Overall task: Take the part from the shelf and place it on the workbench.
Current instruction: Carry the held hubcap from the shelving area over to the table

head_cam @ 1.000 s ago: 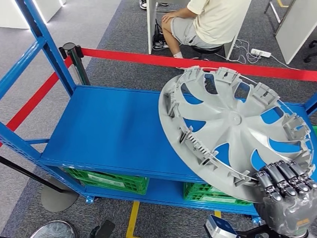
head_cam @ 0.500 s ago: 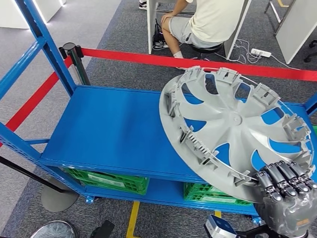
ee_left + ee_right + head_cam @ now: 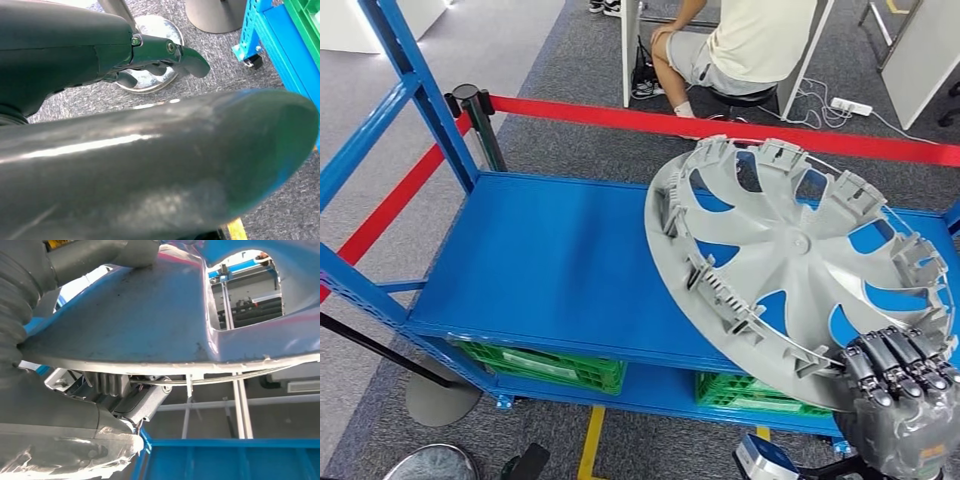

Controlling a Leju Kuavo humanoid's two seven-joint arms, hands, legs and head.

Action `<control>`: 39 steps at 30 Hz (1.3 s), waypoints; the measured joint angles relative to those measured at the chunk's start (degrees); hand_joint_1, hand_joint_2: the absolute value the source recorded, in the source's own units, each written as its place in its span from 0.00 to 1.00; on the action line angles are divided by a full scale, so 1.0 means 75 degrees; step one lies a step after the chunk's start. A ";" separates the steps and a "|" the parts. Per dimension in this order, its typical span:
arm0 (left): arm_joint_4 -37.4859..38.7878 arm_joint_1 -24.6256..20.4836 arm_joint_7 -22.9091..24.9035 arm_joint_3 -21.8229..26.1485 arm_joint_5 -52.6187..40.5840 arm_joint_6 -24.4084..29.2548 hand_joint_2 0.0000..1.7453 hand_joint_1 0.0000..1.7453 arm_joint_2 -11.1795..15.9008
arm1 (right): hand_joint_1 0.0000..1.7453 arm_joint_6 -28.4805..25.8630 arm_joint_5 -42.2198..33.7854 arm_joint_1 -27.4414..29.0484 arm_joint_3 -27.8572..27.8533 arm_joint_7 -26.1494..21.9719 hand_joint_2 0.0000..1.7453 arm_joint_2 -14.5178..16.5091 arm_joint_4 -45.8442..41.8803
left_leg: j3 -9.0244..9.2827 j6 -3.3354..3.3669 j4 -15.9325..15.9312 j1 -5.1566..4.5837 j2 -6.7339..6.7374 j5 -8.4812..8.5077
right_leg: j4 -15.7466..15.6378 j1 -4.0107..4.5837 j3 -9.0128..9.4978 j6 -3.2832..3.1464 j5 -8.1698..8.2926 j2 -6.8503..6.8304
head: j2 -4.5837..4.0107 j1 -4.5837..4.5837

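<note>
The right hand [image 3: 900, 395] sits at the near right corner of the scene, its dark fingers [image 3: 887, 366] curled over the near rim of the wheel cover [image 3: 795, 260]. In the right wrist view the thick grey thumb [image 3: 86, 255] lies on one face of the grey disc and the fingers [image 3: 109, 385] on the other, so the rim is clamped between them: the hand has firm hold of the part.

From that grip the wheel cover spreads away to the far left, a wide grey plastic disc with spokes, cut-outs and a ring of clips around its edge. It is tilted, near edge low at the hand and far edge raised, and appears lifted off the blue shelf [image 3: 539, 270] rather than lying flat on it, though contact at the far side cannot be ruled out. Nearly all of its bulk lies beyond and left of the hand, so the load hangs well off the grip; any carry to the workbench will likely have to keep that overhang from swinging into the blue upright [image 3: 418, 95].

The left hand is over the floor in its wrist view and holds nothing. The right hand is plainly the one doing the work.

Green crates [image 3: 546, 365] sit on the lower tier. A red barrier tape [image 3: 743, 130] runs behind the shelf, and a seated person [image 3: 743, 45] is beyond it.
</note>
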 joint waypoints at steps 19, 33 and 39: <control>0.0004 0.0044 -0.0042 0.0026 0.0081 0.0254 0.00 0.00 0.0044 | 1.00 -0.0005 0.0018 0.0135 0.0005 0.0425 1.00 -0.0052 0.0206 | -0.0632 -0.0468 0.2221 0.0063 -0.0009 -0.1188 | -0.1402 0.0015 0.0034 -0.0434 0.1452 -0.0007 | 0.0000 -0.0089; 0.0004 0.0009 -0.0017 0.0142 0.0219 0.0390 0.00 0.00 0.0162 | 1.00 -0.0010 0.0015 0.0277 -0.0082 0.0131 1.00 -0.0053 0.0395 | 0.0334 -0.0035 -0.0137 -0.0023 0.0048 -0.0177 | 0.0544 0.0057 -0.0740 -0.0056 0.0409 -0.0015 | 0.0000 -0.0041; 0.0004 0.0015 0.0012 0.0229 0.0257 0.0378 0.00 0.00 0.0192 | 1.00 -0.0012 0.0013 0.0340 -0.0128 0.0165 1.00 -0.0044 0.0495 | -0.0115 -0.0217 -0.0023 -0.0032 0.0039 0.0203 | -0.1478 0.0057 0.0929 -0.0068 0.0854 0.0006 | 0.0000 -0.0049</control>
